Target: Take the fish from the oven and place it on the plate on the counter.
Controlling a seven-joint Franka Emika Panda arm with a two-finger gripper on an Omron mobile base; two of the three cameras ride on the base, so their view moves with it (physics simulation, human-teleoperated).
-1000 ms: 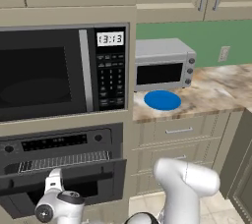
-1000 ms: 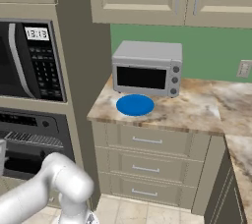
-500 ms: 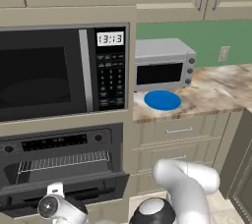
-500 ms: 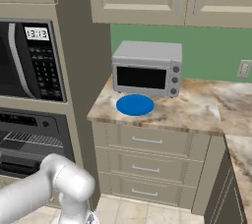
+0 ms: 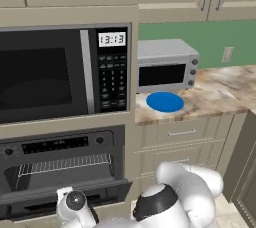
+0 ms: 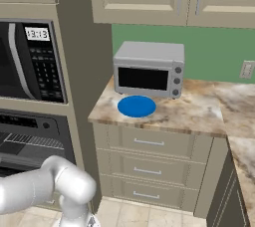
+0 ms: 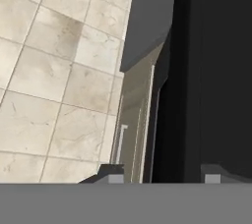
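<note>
Since the fish has to come out of the oven (image 5: 60,144) first, it makes sense that the jaws (image 7: 162,179) are down low at the oven door (image 7: 197,70) and nowhere near the plate. In the hand view the two tips stand apart with the door's dark edge running up between them. I honestly can't tell whether they're touching it or just lined up on it. Nothing is being carried.

Just off to one side of the jaws is the tiled floor (image 7: 49,70), so the hand is pointing steeply down along the door.

From the left base view the door hangs partway down, not fully dropped. My guess is the current step is getting it open wide enough to reach in. Above and behind the jaws, the wire rack (image 5: 65,164) sits in the cavity. The fish is presumably further in there, hidden from these angles.

The blue plate (image 5: 165,102) is well above the jaws and off to the right, lying flat on the bench (image 5: 220,92) near its front edge, so it's an easy drop-off later. That's still a long way off, I'd say.
</note>
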